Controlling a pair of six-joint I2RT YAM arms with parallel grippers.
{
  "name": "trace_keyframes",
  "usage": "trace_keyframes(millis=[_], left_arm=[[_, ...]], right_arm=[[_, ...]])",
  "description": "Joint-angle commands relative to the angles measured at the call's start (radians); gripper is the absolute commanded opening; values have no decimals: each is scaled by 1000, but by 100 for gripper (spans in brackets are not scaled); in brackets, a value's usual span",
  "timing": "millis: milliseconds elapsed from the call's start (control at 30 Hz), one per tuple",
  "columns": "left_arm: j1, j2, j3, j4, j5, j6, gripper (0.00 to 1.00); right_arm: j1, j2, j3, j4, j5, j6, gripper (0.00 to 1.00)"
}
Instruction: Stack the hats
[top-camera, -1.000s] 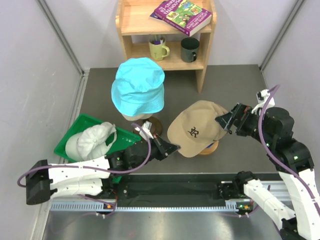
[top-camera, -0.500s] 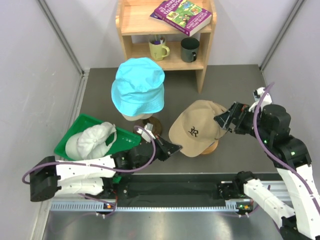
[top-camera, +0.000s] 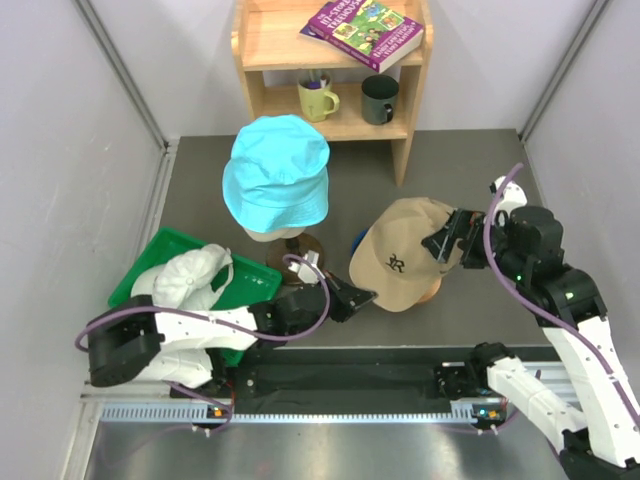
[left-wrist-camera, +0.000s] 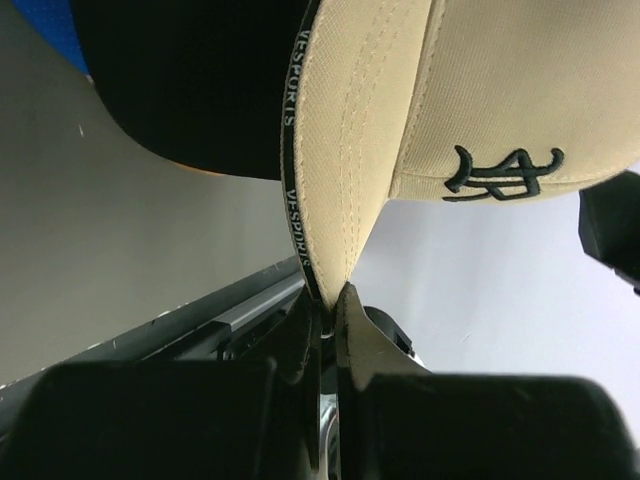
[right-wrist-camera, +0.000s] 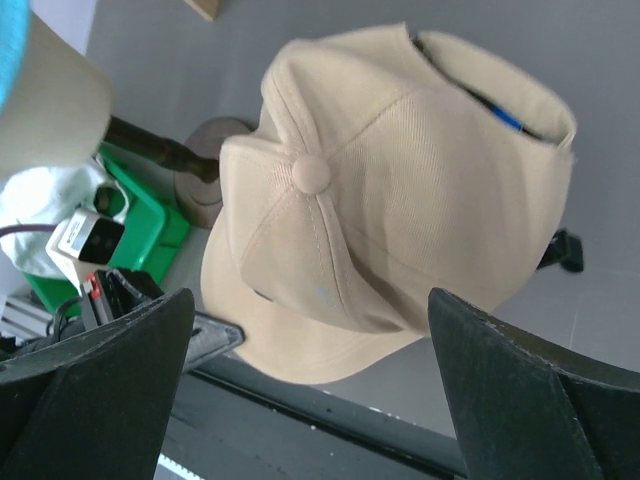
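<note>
Tan cap (top-camera: 400, 262): twill, panelled crown with a top button, dark stitched monogram on the front, dark lettered band along the brim's underside. It sits tilted on a blue cap right of the tabletop (top-camera: 470, 170) centre, toward the near edge.

Left claw (top-camera: 358, 298): closed tight on the brim's edge, fingers (left-wrist-camera: 352, 320) pinching the fabric between them. Right claw (top-camera: 440, 240): spread wide at the cap's back rim, gripping nothing. Whether it touches the fabric, cannot tell.

Room: bare tabletop right of the cap and behind it, out to the far right corner. To its left, the cyan bucket hat (top-camera: 277, 172) stands close by, toward the far edge. White cap (top-camera: 188, 280) lies in the green tray (top-camera: 160, 250) at the near left corner. Wooden shelf (top-camera: 405, 140) sits at the far edge.

Views: the left wrist looks up under the brim and shows a blue cap (left-wrist-camera: 50, 30) with a dark under-brim beneath. From the top only a blue sliver and an orange edge peek out. The right wrist shows the cap's back opening with blue inside.
</note>
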Motion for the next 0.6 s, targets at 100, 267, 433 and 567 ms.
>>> trace_keyframes(millis=[100,267,433,567], left_arm=[[7,184,53,-10,-10,-18,0],[8,265,110,32,2,-2,0],[8,334,157,73,21,6,0],[15,412,183,122,56,0,0]], right_arm=[[16,0,-46,67,10,-33,100],[16,37,-46,76,61,-66,100],[19,74,-74,117,127,-55,100],[22,103,-89,140,196,-53,100]])
